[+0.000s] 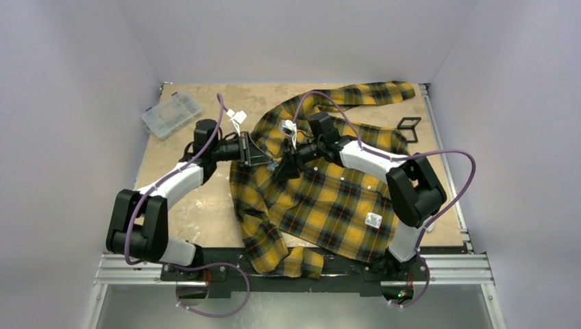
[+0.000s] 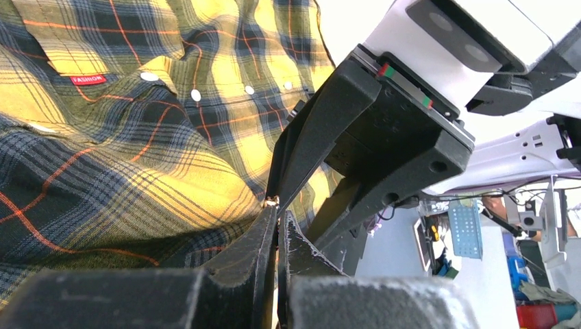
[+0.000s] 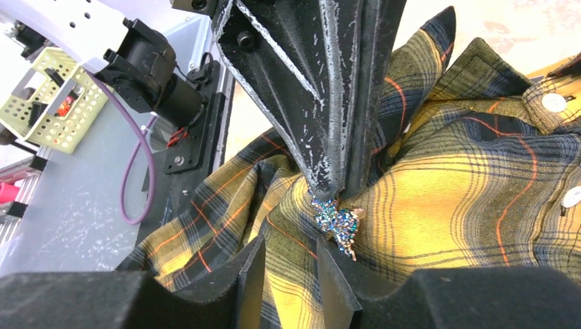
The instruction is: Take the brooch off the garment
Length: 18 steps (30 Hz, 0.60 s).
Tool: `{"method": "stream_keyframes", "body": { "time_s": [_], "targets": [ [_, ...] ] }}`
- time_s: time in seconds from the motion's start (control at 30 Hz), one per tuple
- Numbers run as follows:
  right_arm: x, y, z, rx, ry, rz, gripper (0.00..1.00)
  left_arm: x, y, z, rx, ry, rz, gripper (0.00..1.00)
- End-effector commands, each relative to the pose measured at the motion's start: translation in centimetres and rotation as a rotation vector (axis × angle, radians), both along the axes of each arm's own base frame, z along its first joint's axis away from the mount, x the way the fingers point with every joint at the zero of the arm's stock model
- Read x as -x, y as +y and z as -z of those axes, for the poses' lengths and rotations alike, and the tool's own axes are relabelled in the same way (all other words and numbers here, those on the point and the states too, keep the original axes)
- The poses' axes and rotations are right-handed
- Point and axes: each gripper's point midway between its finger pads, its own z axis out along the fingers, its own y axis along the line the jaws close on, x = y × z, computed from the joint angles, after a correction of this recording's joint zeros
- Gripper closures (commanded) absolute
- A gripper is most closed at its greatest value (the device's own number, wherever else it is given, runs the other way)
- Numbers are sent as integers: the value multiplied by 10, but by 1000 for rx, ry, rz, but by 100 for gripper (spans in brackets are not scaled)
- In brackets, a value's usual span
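left gripper [image 3: 329, 188] is pinching the top end of the brooch [image 3: 339, 225], which is hanging lengthwise just beyond the right gripper [image 3: 291, 274], whose jaws are part open

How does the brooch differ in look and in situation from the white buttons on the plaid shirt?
The brooch glitters in blue and green and has a ragged outline; the white buttons are plain, round and smooth. The brooch sits right at the tips of the left gripper; the white buttons lie off to one side, touched by nothing. Both are small, but only the buttons are fixed to the garment.
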Motion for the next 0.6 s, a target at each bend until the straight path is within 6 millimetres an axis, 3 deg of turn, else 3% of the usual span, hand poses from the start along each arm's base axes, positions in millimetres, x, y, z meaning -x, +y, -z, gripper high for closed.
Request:
{"method": "stream_keyframes", "body": {
  "time_s": [0.0, 0.23, 0.57],
  "targets": [
    [-13, -5, -11, -22, -65, -15, 63, 19, -8, -23, 37, -88, 109, 100],
    [-14, -8, -8, -4, -80, -9, 60, 22, -8, -21, 38, -82, 114, 100],
    [-21, 3, -31, -74, -100, -4, 60, 20, -9, -16, 18, -84, 111, 100]
  ]
}}
